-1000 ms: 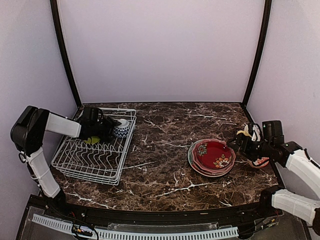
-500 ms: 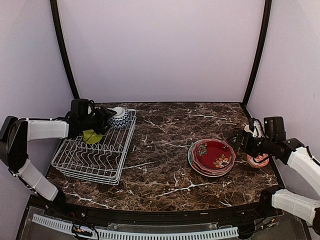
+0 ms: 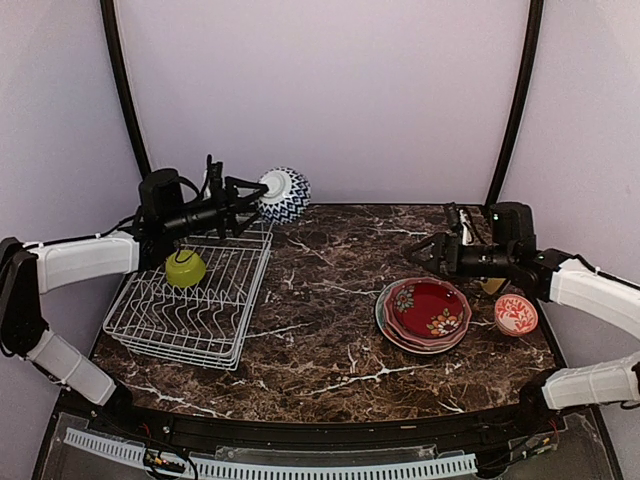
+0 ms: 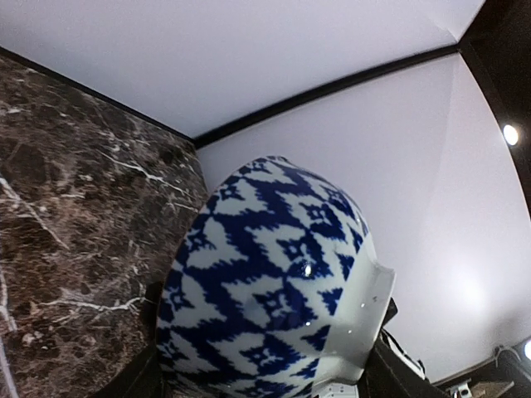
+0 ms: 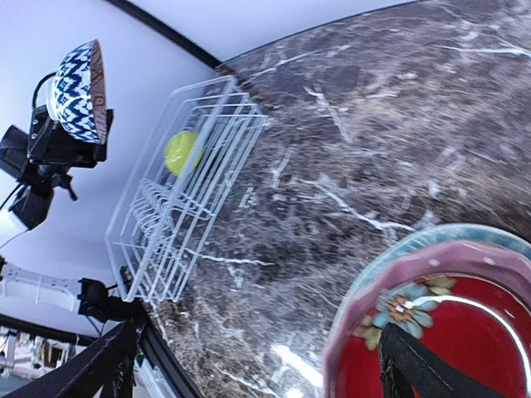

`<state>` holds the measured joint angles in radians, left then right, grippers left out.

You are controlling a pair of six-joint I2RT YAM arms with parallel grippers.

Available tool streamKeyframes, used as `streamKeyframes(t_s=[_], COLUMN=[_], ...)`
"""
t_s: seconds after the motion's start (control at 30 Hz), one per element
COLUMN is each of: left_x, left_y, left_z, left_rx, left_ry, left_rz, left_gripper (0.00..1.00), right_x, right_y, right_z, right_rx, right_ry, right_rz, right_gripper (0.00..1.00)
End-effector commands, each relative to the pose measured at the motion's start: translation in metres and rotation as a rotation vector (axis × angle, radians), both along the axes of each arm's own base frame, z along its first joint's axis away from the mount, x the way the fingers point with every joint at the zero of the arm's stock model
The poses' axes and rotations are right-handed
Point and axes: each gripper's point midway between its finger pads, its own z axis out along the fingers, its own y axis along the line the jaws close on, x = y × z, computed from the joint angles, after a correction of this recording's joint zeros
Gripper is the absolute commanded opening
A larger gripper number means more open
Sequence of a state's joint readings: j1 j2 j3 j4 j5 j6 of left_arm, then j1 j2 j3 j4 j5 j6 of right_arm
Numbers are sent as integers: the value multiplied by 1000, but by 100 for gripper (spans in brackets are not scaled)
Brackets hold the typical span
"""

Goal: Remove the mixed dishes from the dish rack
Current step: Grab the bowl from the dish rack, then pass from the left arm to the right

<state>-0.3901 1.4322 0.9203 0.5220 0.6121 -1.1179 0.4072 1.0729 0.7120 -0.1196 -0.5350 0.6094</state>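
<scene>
Since one second ago your left hand (image 3: 255, 190) has lifted the blue-white bowl (image 3: 284, 194) out of the dish rack (image 3: 175, 320). The bowl now hangs in the air at the upper left of the top view, over the far right corner of the rack. The right hand (image 3: 424, 251) has left the red-white bowl (image 3: 516, 315), which stands on the surface (image 3: 320, 300) near the right edge. That hand has swung toward the centre and is now just above the stack of plates (image 3: 425, 313) in the frame.

The left hand is closed on the blue-white bowl. In the left wrist view the bowl fills the frame, and the dark fingers (image 4: 386, 373) show at the bottom edge on either side of it. The bowl is tipped on its side, not level. The right hand is wide and holds nothing: in the right wrist view its fingers stand far apart, with only plates and marble between them.

What matters for the coming move, in my judgement, is where the open right hand lies from the held bowl. It is to the right and lower in the top view, just above the plates. You would carry the bowl rightward past the rack wall, then pass it to the right hand in the air. The left arm should only bring it to the right hand, which is still well apart from the bowl. The lime-green bowl (image 3: 185, 268) sits in the rack, below and left of the held bowl, much nearer to the left arm.
</scene>
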Motion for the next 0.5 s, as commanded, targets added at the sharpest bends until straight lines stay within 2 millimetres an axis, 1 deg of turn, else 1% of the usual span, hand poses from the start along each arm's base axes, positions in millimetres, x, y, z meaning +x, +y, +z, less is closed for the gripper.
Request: streamKeyframes(t_s=[0.0, 0.03, 0.07, 0.1, 0.13, 0.17, 0.2, 0.23, 0.27, 0.3, 0.33, 0.37, 0.4, 0.43, 0.47], left_x=[-44, -48, -53, -61, -63, -70, -70, -77, -76, -81, -80, -84, -83, -85, -84], left_y=[-66, -72, -83, -92, -100, -108, -115, -122, -128, -132, -137, -139, -142, -144, -146], left_z=[40, 46, 39, 43, 35, 37, 28, 30, 23, 27, 19, 25, 18, 19, 14], left_rx=[-85, -107, -119, -142, -149, -168, -172, -197, -212, -242, -259, -288, -298, -311, -311], left_ry=[-191, -219, -194, -215, -189, -202, -168, -178, -142, -157, -117, -139, -109, -114, -99], left_rz=[-244, -259, -286, -308, -323, -347, -360, -382, -394, -412, -421, -435, -440, -447, -450], left_gripper=[44, 44, 44, 44, 44, 43, 43, 42, 41, 40, 39, 38, 38, 37, 37], right_x=[-9, -12, -15, -19, -22, -23, -24, -24, -24, -26, -28, -29, -30, -31, -31], right_y=[55, 61, 67, 72, 74, 76, 77, 79, 81, 84, 86, 88, 90, 92, 93], right_z=[59, 63, 68, 73, 76, 78, 78, 78, 79, 80, 82, 83, 83, 84, 84], right_rx=[234, 266, 303, 346, 390, 427, 455, 476, 490, 499, 505, 506, 505, 507, 513], right_ry=[-124, -121, -118, -118, -109, -103, -93, -87, -84, -86, -98, -104, -109, -112, -109], right_rz=[208, 234, 256, 286, 303, 311, 316, 322, 327, 335, 343, 348, 351, 354, 353], right_gripper=[99, 99, 99, 99, 99, 99, 99, 99, 99, 98, 98, 98, 96, 93, 90])
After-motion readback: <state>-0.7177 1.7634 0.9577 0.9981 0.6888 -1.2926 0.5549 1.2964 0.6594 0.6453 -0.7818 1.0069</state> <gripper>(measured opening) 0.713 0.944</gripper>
